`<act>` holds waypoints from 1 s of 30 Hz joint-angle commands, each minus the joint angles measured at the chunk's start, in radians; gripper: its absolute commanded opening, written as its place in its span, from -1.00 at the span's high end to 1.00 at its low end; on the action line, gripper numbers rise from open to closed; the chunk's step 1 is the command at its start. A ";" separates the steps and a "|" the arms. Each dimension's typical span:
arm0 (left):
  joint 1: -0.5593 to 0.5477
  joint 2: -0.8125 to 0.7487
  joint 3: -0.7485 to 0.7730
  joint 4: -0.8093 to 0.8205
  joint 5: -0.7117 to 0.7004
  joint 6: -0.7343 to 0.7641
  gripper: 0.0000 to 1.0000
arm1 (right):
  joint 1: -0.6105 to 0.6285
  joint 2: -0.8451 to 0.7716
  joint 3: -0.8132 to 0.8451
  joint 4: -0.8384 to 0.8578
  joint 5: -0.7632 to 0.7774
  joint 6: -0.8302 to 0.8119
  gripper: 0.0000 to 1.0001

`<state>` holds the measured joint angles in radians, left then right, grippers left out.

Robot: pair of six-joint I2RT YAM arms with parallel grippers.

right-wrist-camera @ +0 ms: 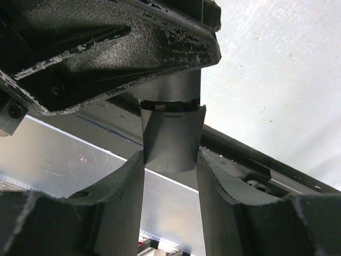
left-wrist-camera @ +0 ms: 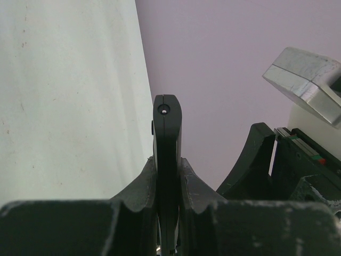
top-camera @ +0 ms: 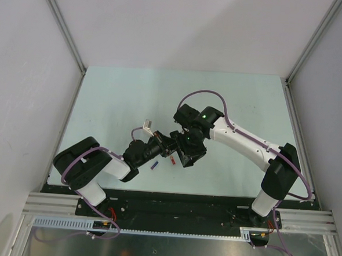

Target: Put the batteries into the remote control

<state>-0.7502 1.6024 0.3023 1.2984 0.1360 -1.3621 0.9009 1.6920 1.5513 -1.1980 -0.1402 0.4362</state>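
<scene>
Left tool [left-wrist-camera: 168,166] clamped tight on remote [left-wrist-camera: 167,125], thin edge toward the camera, rounded end poking past the fingers. Right tool [right-wrist-camera: 170,158] closed across its broad face, probably bracing it so the back can be worked open. Remote hangs between both arms over mid-table [top-camera: 114,101]: slim, black, a seam across it. Purple-blue battery [top-camera: 154,165] and red battery [top-camera: 172,161] lie loose just beside the tools.
</scene>
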 commanded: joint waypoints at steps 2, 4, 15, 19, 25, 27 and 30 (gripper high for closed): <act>-0.012 -0.044 0.006 0.381 0.011 -0.014 1.00 | -0.007 -0.006 0.012 0.000 -0.010 -0.001 1.00; -0.014 -0.042 0.006 0.381 0.014 -0.011 1.00 | -0.007 -0.005 0.016 -0.005 -0.006 -0.002 1.00; -0.017 -0.045 0.006 0.381 0.004 0.001 0.99 | 0.001 -0.002 0.029 -0.028 -0.004 -0.005 1.00; -0.017 -0.036 0.006 0.381 0.001 0.009 0.99 | 0.000 -0.006 0.030 -0.052 -0.013 -0.007 1.00; -0.017 -0.042 -0.002 0.381 -0.004 0.021 1.00 | 0.000 -0.002 0.033 -0.078 -0.036 -0.013 1.00; -0.020 -0.044 -0.002 0.381 -0.004 0.023 1.00 | 0.000 0.009 0.046 -0.086 -0.041 -0.017 1.00; -0.023 -0.047 -0.003 0.381 -0.006 0.031 1.00 | 0.000 0.024 0.072 -0.098 -0.039 -0.019 1.00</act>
<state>-0.7609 1.6020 0.3023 1.2991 0.1371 -1.3529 0.8974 1.6951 1.5585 -1.2606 -0.1596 0.4316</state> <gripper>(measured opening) 0.177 0.446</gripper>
